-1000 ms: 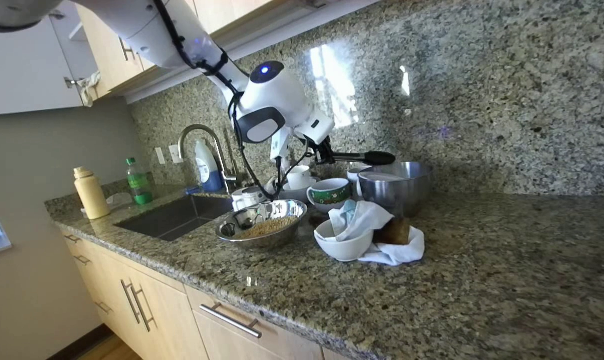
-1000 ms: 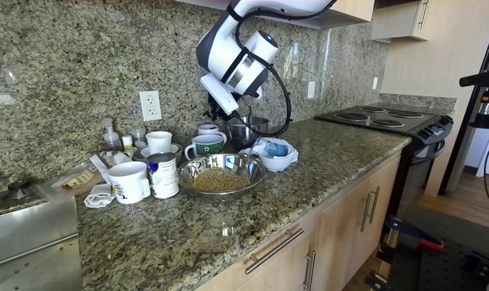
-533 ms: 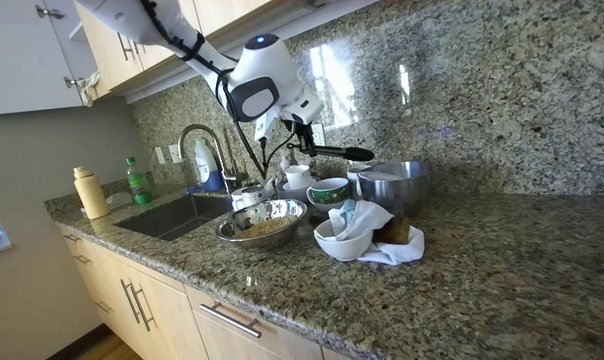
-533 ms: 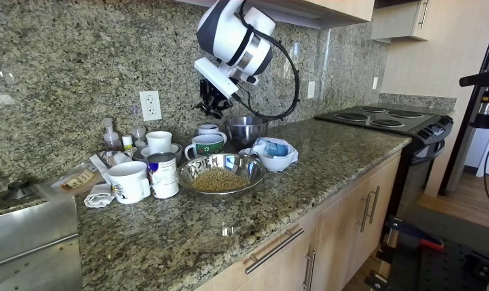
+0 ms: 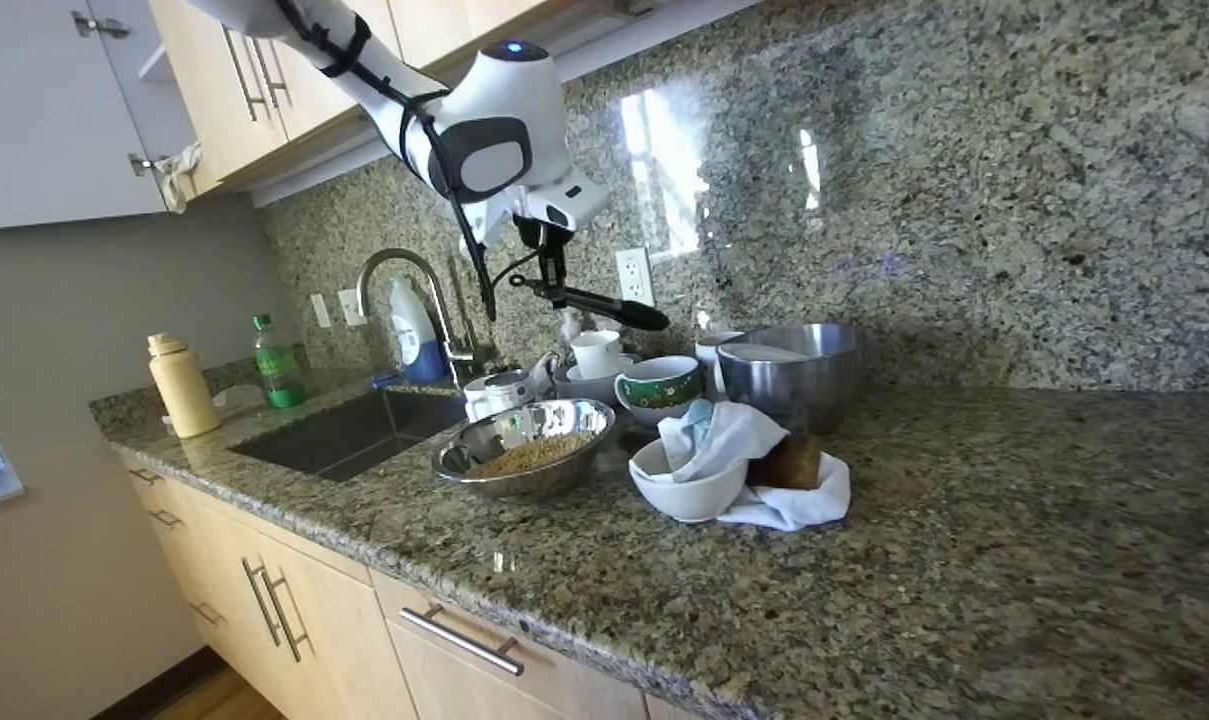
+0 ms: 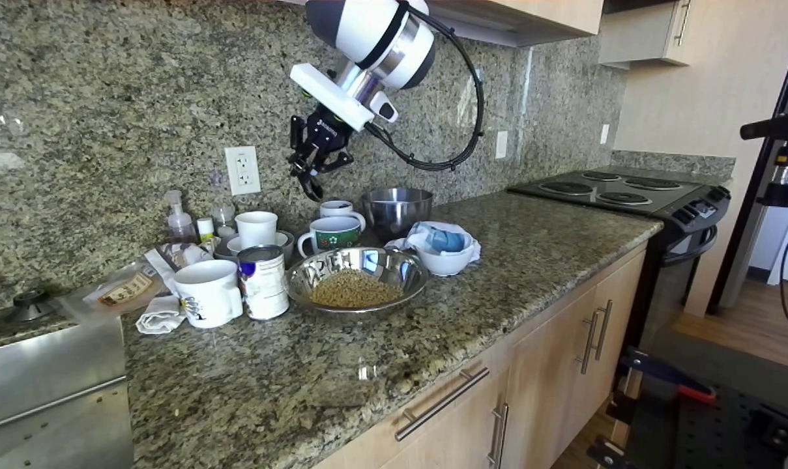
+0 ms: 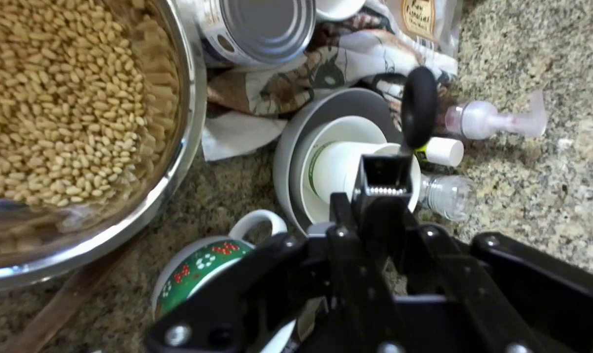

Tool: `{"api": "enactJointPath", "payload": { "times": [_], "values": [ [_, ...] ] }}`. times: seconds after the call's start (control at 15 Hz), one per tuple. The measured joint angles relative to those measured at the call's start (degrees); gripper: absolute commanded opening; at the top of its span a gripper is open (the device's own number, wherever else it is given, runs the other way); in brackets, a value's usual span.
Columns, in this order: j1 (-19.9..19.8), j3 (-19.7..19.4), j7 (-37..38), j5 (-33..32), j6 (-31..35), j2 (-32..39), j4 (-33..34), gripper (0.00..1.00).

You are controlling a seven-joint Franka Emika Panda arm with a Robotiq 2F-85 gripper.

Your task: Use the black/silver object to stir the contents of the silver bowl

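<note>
Gripping utensil (image 5: pixel 614 307) in hand (image 5: pixel 554 293), tilted with black end lower, raised above table (image 5: pixel 964 560), apart from silver bowl (image 6: pixel 405 275) of grain (image 6: pixel 354 290), just beside can (image 6: pixel 263 286), near green mug (image 6: pixel 339 237).

My gripper (image 6: pixel 307 165) tilted downward, black utensil (image 6: pixel 313 187) clamped in my grip, dark end hanging below, silver bowl (image 6: pixel 408 275) of tan grains (image 6: pixel 354 290) well apart from it on the stone counter (image 6: pixel 289 381), white-labelled can (image 6: pixel 263 286) just beside the bowl, green-patterned mug (image 6: pixel 343 239) behind, steel pot (image 6: pixel 395 215) farther back
</note>
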Motion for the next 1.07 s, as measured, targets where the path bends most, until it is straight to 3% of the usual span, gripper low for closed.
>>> {"api": "enactJointPath", "payload": {
  "times": [0.53, 0.6, 1.07],
  "values": [
    [-5.6, 4.6, -0.1, -0.2, -8.9, -0.4, -0.2, 0.05],
    [-5.8, 4.7, -0.1, -0.2, -9.0, -0.5, -0.3, 0.21],
    [-5.9, 4.7, -0.1, -0.2, -8.9, 0.0, -0.3, 0.21]
  ]
}}
